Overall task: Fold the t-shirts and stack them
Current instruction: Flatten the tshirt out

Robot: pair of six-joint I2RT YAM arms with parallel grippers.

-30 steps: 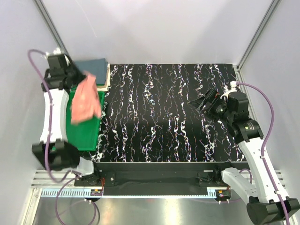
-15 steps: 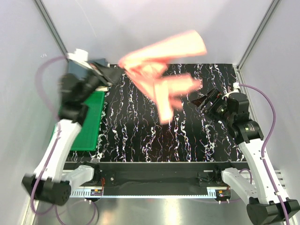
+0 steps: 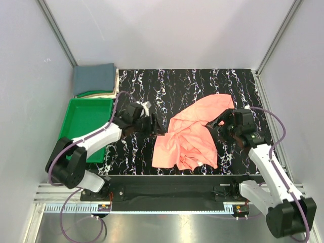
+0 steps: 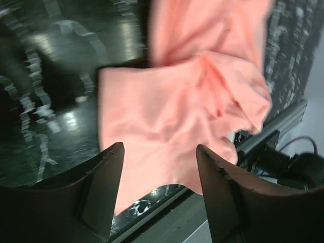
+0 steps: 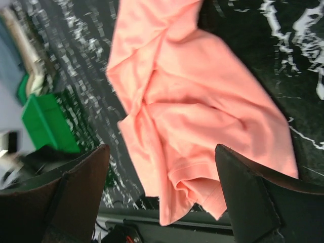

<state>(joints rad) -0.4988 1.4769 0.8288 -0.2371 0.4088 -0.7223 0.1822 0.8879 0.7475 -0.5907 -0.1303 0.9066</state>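
On the black table the salmon-pink t-shirt lies crumpled right of centre (seemingly dropped there for flattening). The blue-grey t-shirt waits folded, upper left. The left gripper and right gripper flank the pink one, jaws apart, empty.

Open passage is left over the bare worktop along its far edge, while the near right part is taken up by the crumpled salmon-pink t-shirt, closely flanked by the left hand and right hand, and the left edge is bordered by the green tray and the folded blue-grey t-shirt.
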